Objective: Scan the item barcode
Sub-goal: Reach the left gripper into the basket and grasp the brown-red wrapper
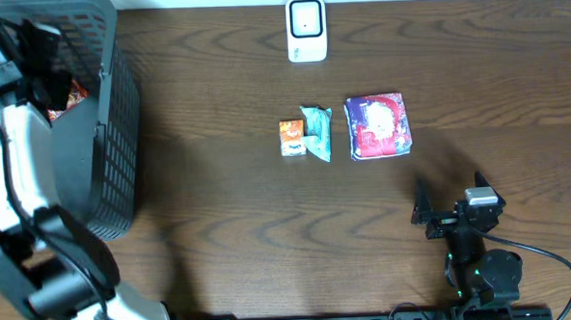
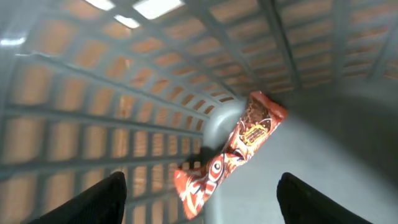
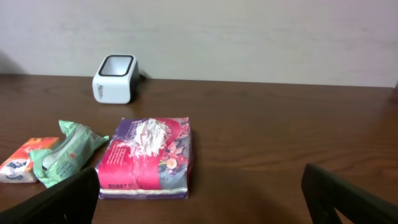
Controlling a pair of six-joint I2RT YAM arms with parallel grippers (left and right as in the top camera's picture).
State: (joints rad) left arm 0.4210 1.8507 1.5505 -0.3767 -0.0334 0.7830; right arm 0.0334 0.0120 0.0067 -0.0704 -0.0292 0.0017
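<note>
Hovering inside the basket, the left fingers stand apart short of the untouched red snack bar, the right fingers idle, also apart; grasping and presenting it to the scanner remain outstanding.

Dark matt wood-grain table, grey plastic lattice basket, glossy snack wrapper — perhaps foil, smooth white plastic scanner

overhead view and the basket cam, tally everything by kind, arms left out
tissue pack: 1
green packet: 1
orange packet: 1
red snack bar, in the basket: 1
barcode scanner: 1
grey basket: 1
total: 6
</note>
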